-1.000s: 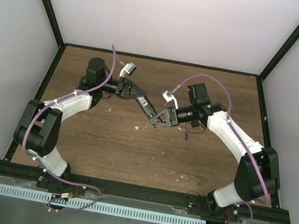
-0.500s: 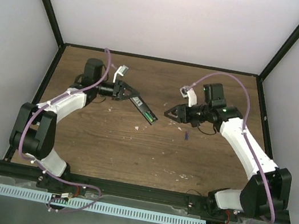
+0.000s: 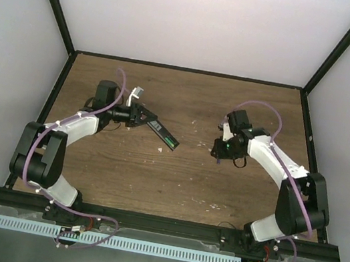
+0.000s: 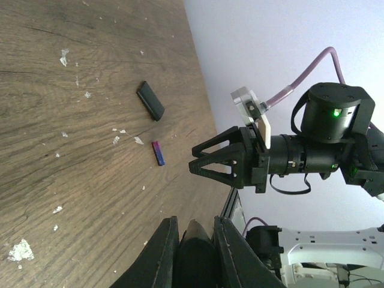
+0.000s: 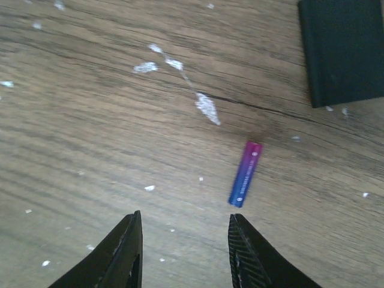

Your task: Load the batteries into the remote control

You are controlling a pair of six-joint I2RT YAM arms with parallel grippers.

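Inspected across brown wooden tabletop (image 3: 172,185). Found slim black bar-shaped remote control (image 3: 164,134) clenched in left tool (image 4: 193,240), apparently clear of the surface, free end towards centre. Found right tool (image 5: 184,225) released and holding nothing. Poised above purple cylindrical battery (image 5: 245,174), loose on tabletop near flat black rectangular piece (image 5: 342,51), presumably the compartment cover. Judged about half done: probable green battery (image 3: 172,141) seated at remote's free end, too small to confirm. Remaining: pick up purple battery, insert. Compartment interior visible only from above.
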